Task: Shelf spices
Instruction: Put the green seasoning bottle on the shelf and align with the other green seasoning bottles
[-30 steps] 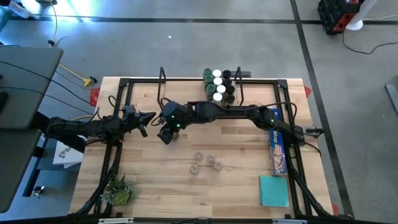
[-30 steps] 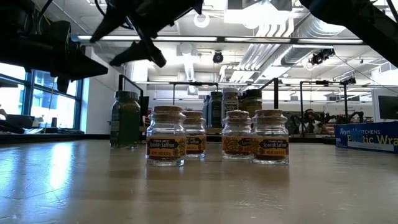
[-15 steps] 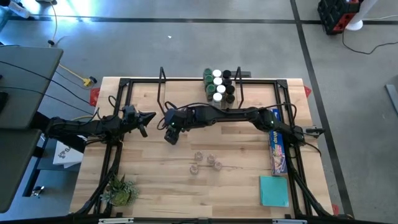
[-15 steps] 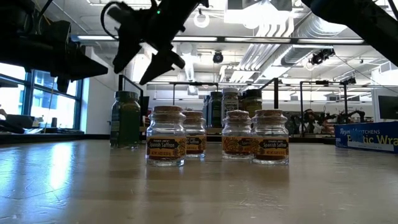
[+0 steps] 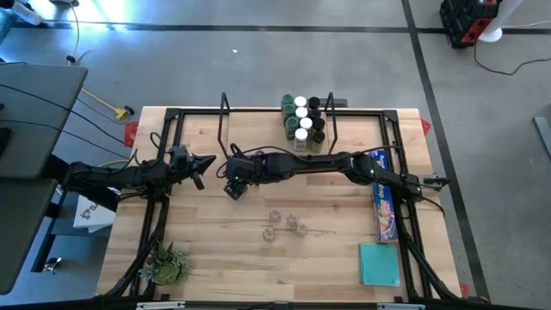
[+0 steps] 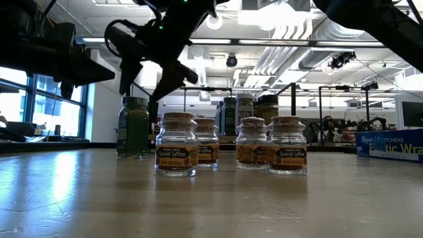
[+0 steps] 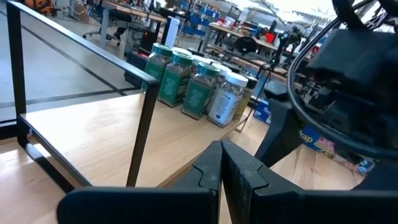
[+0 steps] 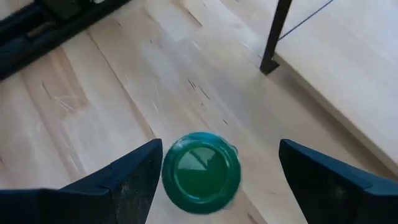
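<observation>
A green-lidded spice jar stands upright on the table, in front of the shelf's left hoop; the low view shows the jar too. My right gripper is open and points down just above it, one finger on either side of the lid, touching nothing. Several green-, white- and dark-lidded jars stand on the right end of the shelf. Several clear saffron jars stand mid-table. My left gripper waits shut at the table's left.
A blue wrap box and a teal pad lie at the table's right. A small plant sits at the near left corner. The shelf's left half is bare wood.
My right gripper has tipped from nearly level to pointing down and has dropped toward the green-lidded jar, staying open. The jar and the other spices have not moved.
</observation>
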{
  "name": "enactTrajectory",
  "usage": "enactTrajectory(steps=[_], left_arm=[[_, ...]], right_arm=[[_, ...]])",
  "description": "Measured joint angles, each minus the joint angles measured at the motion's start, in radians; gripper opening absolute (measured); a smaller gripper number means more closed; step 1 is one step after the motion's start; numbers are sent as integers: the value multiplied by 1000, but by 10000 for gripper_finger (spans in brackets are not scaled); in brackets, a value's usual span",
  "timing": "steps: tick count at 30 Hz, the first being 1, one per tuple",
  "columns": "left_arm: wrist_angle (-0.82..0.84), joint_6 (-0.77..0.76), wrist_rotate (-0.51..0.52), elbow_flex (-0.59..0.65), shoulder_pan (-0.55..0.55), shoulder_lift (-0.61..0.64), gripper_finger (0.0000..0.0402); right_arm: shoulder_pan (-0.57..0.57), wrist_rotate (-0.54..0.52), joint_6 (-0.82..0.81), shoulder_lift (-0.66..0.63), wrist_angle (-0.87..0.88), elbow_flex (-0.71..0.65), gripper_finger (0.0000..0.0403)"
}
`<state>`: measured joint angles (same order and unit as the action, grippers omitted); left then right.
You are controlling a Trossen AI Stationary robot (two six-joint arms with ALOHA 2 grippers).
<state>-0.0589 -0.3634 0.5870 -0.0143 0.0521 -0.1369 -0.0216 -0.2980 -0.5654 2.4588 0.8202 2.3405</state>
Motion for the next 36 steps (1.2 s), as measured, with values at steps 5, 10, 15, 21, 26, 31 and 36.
enactTrajectory(steps=[5,10,15,21,26,31,36], left_arm=[[0,0,-1,0,0,-4,5],[0,0,0,0,0,-7,5],[0,0,0,0,0,-7,5],[0,0,0,0,0,-7,5],[0,0,0,0,0,-7,5],[0,0,0,0,0,-7,5],[0,0,0,0,0,-7,5]], right_arm=[[-5,-13,-33,20,11,-1,314],[-6,-9,-39,25,8,1,290],[-4,-13,-37,26,20,0,231],[18,53,50,17,90,16,190],[53,80,257,-64,203,14,190],[140,146,601,-168,305,18,190],[267,322,818,-186,433,14,190]])
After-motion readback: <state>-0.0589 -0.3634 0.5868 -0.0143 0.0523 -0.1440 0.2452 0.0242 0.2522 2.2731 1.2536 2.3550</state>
